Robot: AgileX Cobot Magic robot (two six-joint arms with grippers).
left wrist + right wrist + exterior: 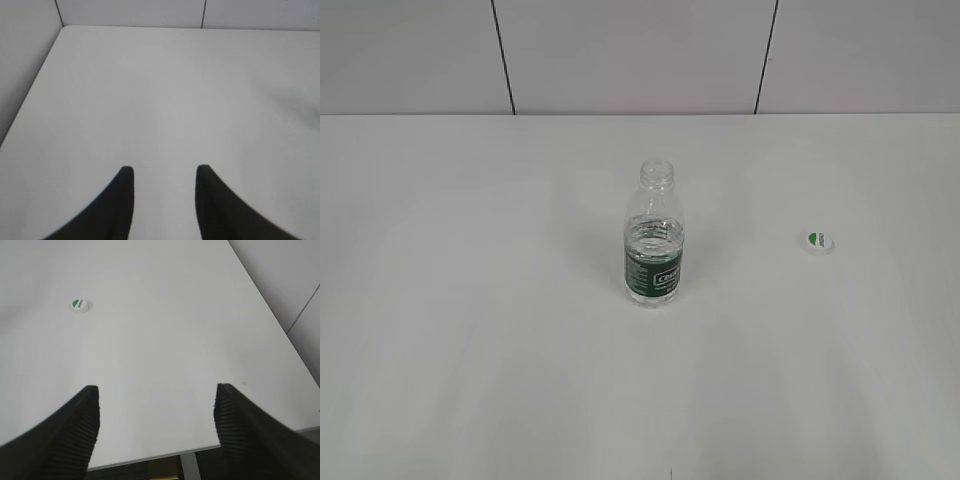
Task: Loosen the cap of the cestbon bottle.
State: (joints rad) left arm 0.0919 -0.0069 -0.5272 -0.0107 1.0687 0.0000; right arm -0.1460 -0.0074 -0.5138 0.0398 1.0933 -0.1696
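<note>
The cestbon bottle stood upright mid-table, neck bare; the cap lay well apart to its right; the left gripper was part shut and the right gripper spread, both empty; the loosening looked finished, so nothing remained but retreat.

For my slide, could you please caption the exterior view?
Uncapped cestbon bottle standing upright on the white table, its cap lying apart to the right.

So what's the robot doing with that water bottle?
Right now nothing is touching it. The cestbon bottle stands upright in the middle of the white table with its neck open. The cap is already off and lies by itself on the table, off to the right. The left claw is partly closed and the right claw is open, both empty, over bare table away from the bottle.
</note>
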